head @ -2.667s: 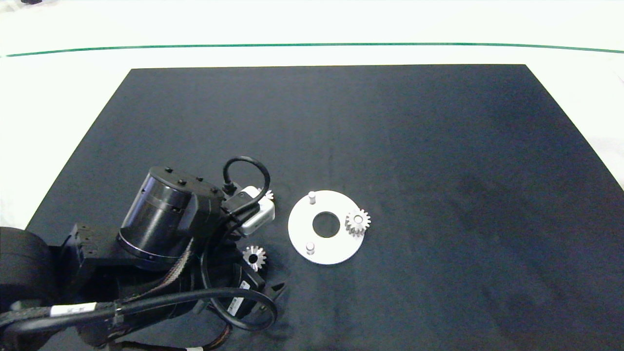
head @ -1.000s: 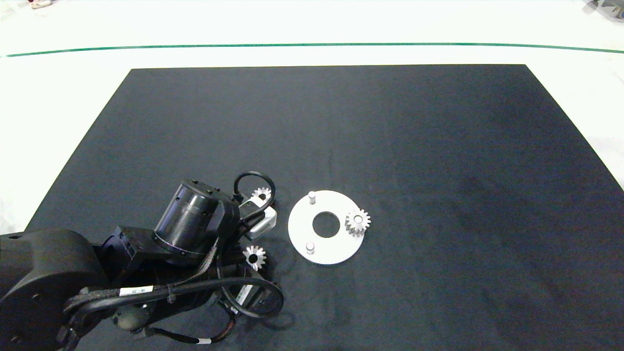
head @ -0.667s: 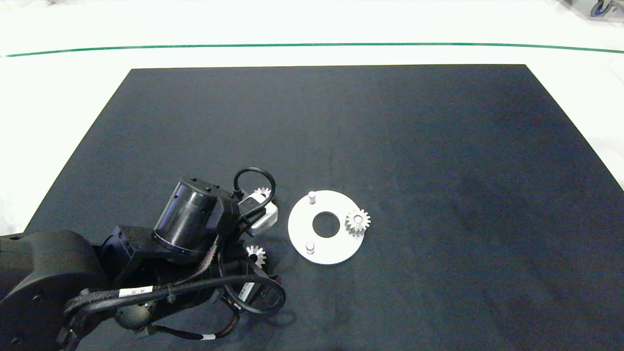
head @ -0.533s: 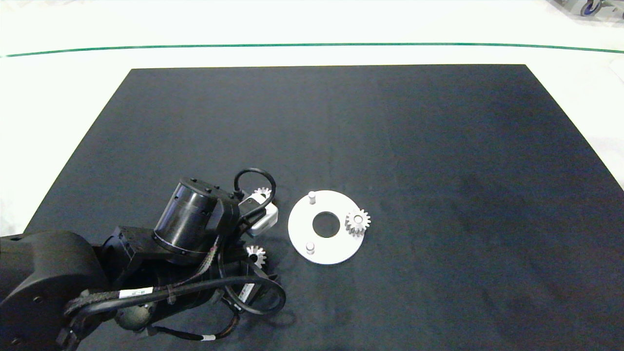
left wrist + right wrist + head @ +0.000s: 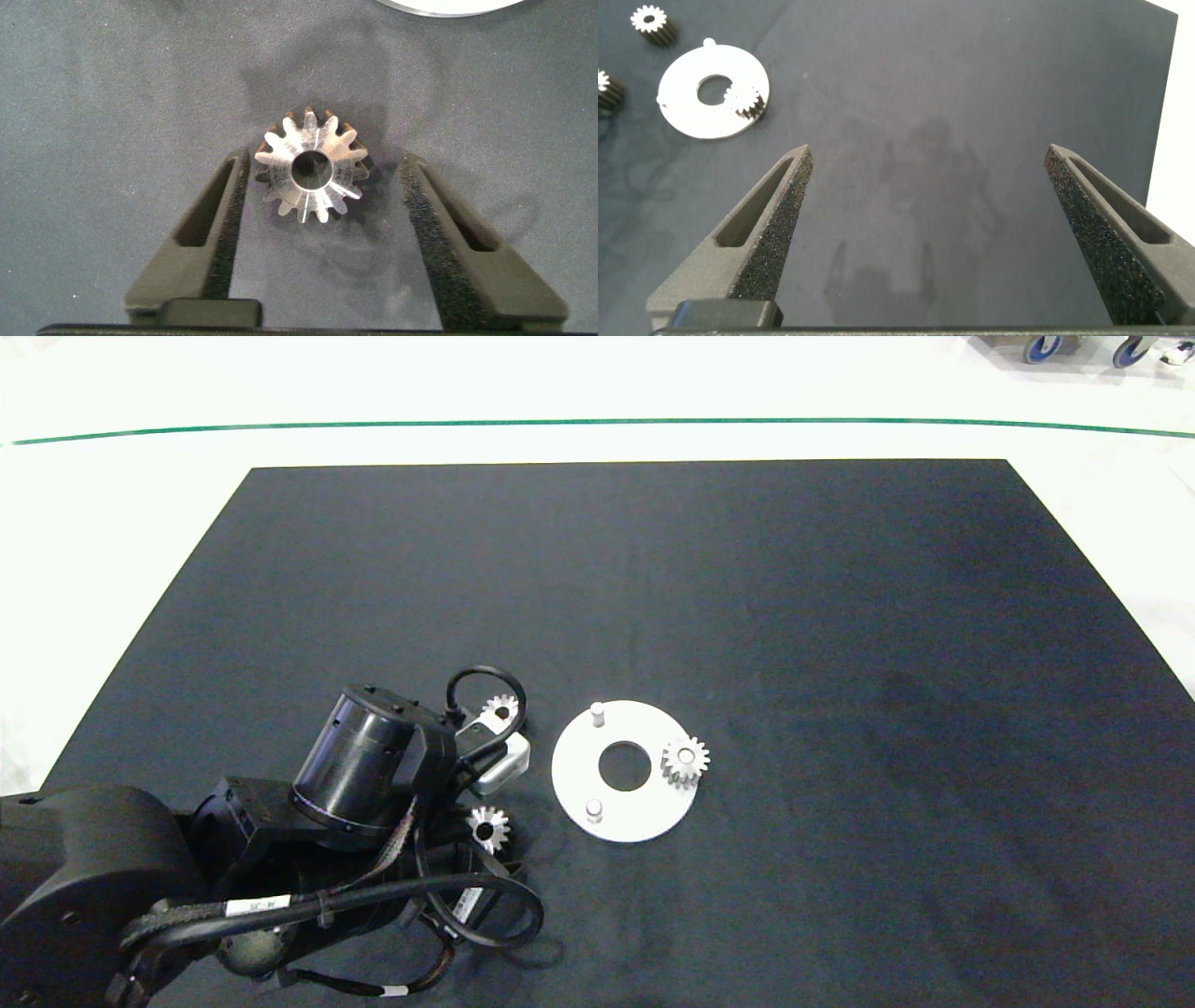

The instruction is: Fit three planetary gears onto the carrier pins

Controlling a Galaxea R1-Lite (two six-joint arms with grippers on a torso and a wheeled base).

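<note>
**Left gripper settles over the second gear, fingers spread and not yet closed**

Over the last few seconds the left arm has moved mostly downward, near the loose gear (image 5: 500, 709) lying just left of the white disc (image 5: 624, 771). Within the last second the left gripper has come down and partly closed over the other loose gear (image 5: 488, 828), which lies flat on the black mat (image 5: 747, 616) low and left of the disc.

In the left wrist view, the left gripper (image 5: 322, 233) straddles that gear (image 5: 312, 174). Both fingers (image 5: 210, 233) stand partly open, each clear of the teeth, with mat visible on either side. Nothing is held.

One gear (image 5: 686, 762) already sits on the pin at the right edge of the disc. Two carrier pins remain bare: the upper one (image 5: 597, 711) and the lower one (image 5: 593, 809).

The right gripper (image 5: 924, 233) hangs wide open over bare mat, well away from the disc (image 5: 712, 93), and is idle.

Judgement: one of three gears is installed; the approach looks finished, and closing on the straddled gear is the step in hand
</note>
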